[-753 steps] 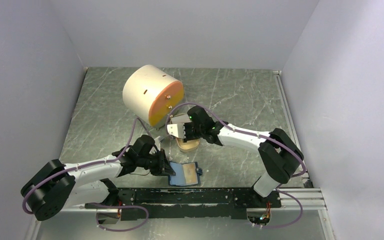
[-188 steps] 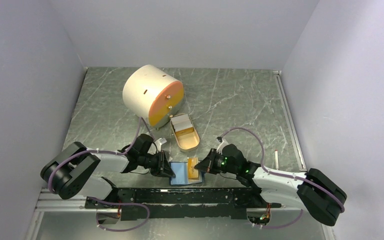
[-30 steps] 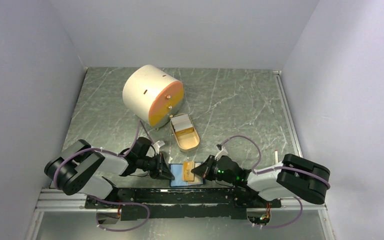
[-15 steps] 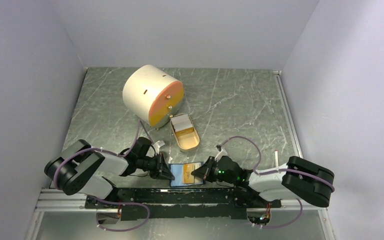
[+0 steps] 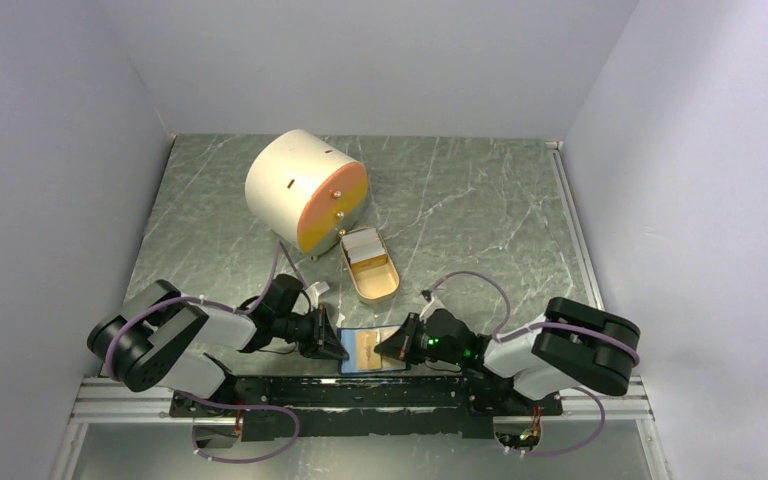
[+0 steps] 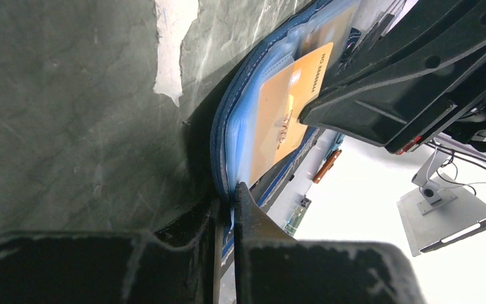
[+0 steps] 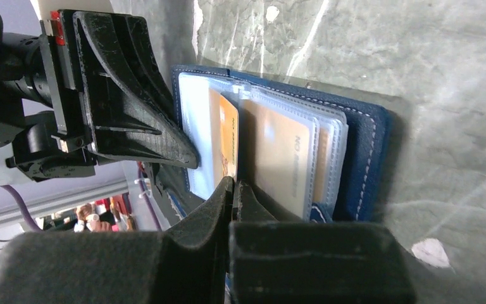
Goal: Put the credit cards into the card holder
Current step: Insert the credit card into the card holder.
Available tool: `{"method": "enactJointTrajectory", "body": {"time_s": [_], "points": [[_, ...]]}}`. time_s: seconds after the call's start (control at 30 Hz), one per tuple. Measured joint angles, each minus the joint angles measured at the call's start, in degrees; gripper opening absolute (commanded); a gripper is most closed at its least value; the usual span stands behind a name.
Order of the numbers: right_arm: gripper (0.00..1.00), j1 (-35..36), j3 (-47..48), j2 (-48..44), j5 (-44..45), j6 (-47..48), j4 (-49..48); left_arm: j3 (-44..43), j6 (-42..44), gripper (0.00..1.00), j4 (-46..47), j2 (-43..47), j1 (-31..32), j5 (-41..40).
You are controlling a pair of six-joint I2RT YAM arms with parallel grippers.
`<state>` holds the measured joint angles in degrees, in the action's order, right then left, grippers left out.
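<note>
From above, the left tool point(image 5: 341, 346) and right tool point(image 5: 381, 350) face each other across the open card holder point(image 5: 352, 354), which lies on the tabletop point(image 5: 460, 210) between their tips. In the last second the right tool has slid toward the left one. The orange credit card point(image 5: 368, 346) ahead of it now lies further in over the holder's middle. The remaining credit cards point(image 5: 362, 243) sit in the tan dish point(image 5: 385, 287), well beyond both tools.

In the left wrist view, the left tool's fingers are clamped shut on the holder's blue edge, pinning it. The card lies just ahead, partly under a clear sleeve.

In the right wrist view, the right tool is closed tight, apparently on the card's near edge, though its fingers hide the contact. A second card point(image 7: 285, 158) already sits sleeved just beside it.

The insertion looks nearly finished; releasing the card and fetching the next from the dish would follow.
</note>
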<state>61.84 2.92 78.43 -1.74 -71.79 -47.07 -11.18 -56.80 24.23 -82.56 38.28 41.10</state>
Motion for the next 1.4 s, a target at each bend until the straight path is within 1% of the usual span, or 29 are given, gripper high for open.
{"method": "enactJointTrajectory", "body": {"time_s": [0.03,0.07,0.13,0.3,0.4,0.6,0.8,0.93,1.1,1.3,1.4], "points": [[0.05,0.00,0.39,0.83,-0.26,0.02,-0.33,0.00,-0.02,0.13,0.00,0.00,0.02,0.00],[0.14,0.00,1.27,2.08,-0.70,0.09,-0.44,0.00,-0.04,0.13,0.00,0.00,0.07,0.00],[0.21,0.00,2.08,2.89,-1.07,0.22,-0.15,0.00,-0.11,0.15,0.00,0.00,0.13,0.00],[0.35,0.13,5.03,3.74,-2.01,0.68,3.13,-0.02,-0.63,0.19,-0.26,0.68,0.50,-0.02],[0.39,0.24,5.62,1.05,-1.57,1.05,6.95,-0.35,-0.66,0.20,-0.52,1.46,0.79,0.00],[0.39,0.37,6.43,-5.03,0.22,2.56,16.02,-0.44,-1.18,0.18,-0.24,1.92,0.87,0.04],[0.31,0.57,7.39,-6.58,1.20,3.63,20.13,-0.44,-1.53,0.18,-0.22,2.64,0.90,0.04],[0.27,1.05,7.78,-5.29,1.14,4.35,19.71,-0.44,-1.81,0.22,-0.46,4.17,0.94,0.07],[0.25,1.36,8.02,-2.36,0.44,5.03,16.04,-0.44,-2.80,0.21,-0.26,6.36,1.25,0.11],[0.26,1.57,7.78,-1.03,-0.20,5.66,13.29,-0.46,-2.91,0.20,-0.44,7.08,1.70,0.11],[0.30,1.62,7.72,-1.03,-0.42,7.10,12.85,-0.46,-3.08,0.22,-0.37,7.06,2.01,0.13]]}}
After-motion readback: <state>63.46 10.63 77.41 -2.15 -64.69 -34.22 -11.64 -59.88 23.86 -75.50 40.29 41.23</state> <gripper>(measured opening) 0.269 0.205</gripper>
